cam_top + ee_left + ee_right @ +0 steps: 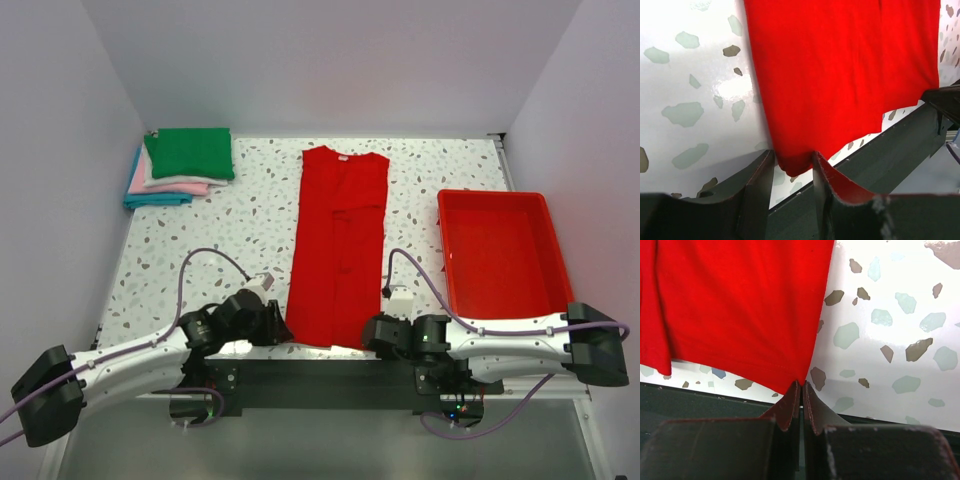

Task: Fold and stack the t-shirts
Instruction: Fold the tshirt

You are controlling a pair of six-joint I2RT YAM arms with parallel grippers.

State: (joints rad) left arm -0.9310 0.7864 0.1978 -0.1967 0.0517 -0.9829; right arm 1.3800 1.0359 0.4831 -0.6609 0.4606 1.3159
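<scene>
The red t-shirt (338,240) lies flat in a long strip down the middle of the table, sleeves folded in, hem at the near edge. My left gripper (280,328) is at the hem's near left corner. In the left wrist view its jaws (793,160) stand open, with the shirt's corner (795,162) between them. My right gripper (372,335) is at the near right corner. In the right wrist view it (801,385) is shut, pinching the corner of the red shirt (740,315). Folded shirts (185,165), green on top of pink, white and blue, are stacked at the far left.
A rigid red plastic tray (497,195) stands at the right of the table. The dark front rail (320,370) runs along the near edge just under the hem. White walls close in the table at left, back and right.
</scene>
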